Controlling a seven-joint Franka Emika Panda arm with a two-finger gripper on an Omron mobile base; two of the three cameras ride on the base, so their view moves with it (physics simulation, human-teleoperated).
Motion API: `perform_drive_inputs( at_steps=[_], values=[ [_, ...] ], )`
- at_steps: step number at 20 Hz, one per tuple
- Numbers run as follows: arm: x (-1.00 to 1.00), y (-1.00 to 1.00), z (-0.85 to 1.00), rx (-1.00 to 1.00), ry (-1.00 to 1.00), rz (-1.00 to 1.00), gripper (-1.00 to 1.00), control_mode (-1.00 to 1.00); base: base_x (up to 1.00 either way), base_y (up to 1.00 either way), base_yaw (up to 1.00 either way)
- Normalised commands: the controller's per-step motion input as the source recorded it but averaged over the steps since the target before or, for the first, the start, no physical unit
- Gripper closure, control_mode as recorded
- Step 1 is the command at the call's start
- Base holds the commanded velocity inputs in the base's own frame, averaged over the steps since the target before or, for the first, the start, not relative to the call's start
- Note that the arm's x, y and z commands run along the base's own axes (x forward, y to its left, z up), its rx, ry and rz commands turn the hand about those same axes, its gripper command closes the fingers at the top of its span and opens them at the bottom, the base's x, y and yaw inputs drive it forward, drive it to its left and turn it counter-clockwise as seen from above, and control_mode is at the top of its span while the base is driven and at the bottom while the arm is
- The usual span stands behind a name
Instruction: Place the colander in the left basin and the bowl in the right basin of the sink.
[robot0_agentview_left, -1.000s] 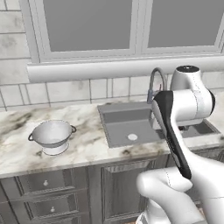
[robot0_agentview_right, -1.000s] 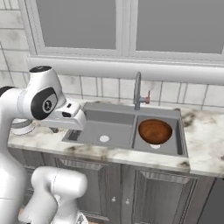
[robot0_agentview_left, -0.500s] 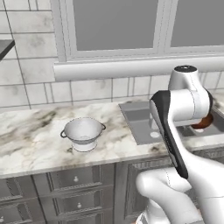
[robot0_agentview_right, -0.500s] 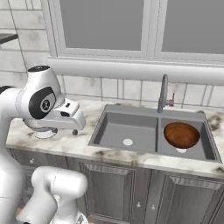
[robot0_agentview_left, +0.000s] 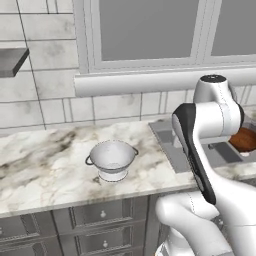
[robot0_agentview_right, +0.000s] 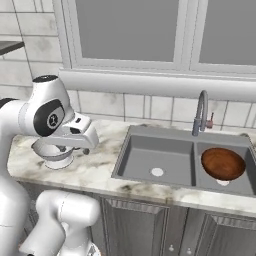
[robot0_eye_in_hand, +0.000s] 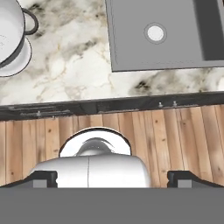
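The white-silvery colander (robot0_agentview_left: 112, 159) stands upright on the marble counter, left of the sink (robot0_agentview_right: 131, 150). In the right base view my hand hides part of the colander (robot0_agentview_right: 52, 156). The reddish-brown bowl (robot0_agentview_right: 222, 163) lies in the right basin (robot0_agentview_right: 239, 184). The left basin (robot0_agentview_right: 145, 156) holds nothing but its pale drain (robot0_agentview_right: 157, 172). My gripper (robot0_eye_in_hand: 113, 178) hangs open and holds nothing, above the counter's front edge between the colander (robot0_eye_in_hand: 9, 41) and the left basin (robot0_eye_in_hand: 175, 43).
A grey arched faucet (robot0_agentview_right: 200, 112) rises behind the sink's ridge. Tiled wall and a window sill (robot0_agentview_left: 150, 80) back the counter (robot0_agentview_left: 45, 165). A dark shelf (robot0_agentview_left: 12, 60) juts out at the upper left. Cabinet drawers (robot0_agentview_left: 100, 217) and a wooden floor (robot0_eye_in_hand: 175, 131) lie below.
The base has driven left, so the whole scene has slid right in both base views. The colander is now near my hand; the arm keeps its pose and the bowl stays put.
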Motion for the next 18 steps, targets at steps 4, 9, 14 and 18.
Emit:
perform_drive_inputs(
  at_steps=[4,9,14,18],
  values=[
    [0.00,0.00,0.00,0.00,0.00,0.00,-1.00,1.00,0.43,0.05,0.00],
    [0.00,0.00,0.00,0.00,0.00,0.00,-1.00,1.00,0.26,-0.06,-0.01],
    [0.00,0.00,0.00,0.00,0.00,0.00,-1.00,1.00,0.31,-0.05,0.00],
    [0.00,0.00,0.00,0.00,0.00,0.00,-1.00,1.00,0.24,-0.01,0.00]
  ],
)
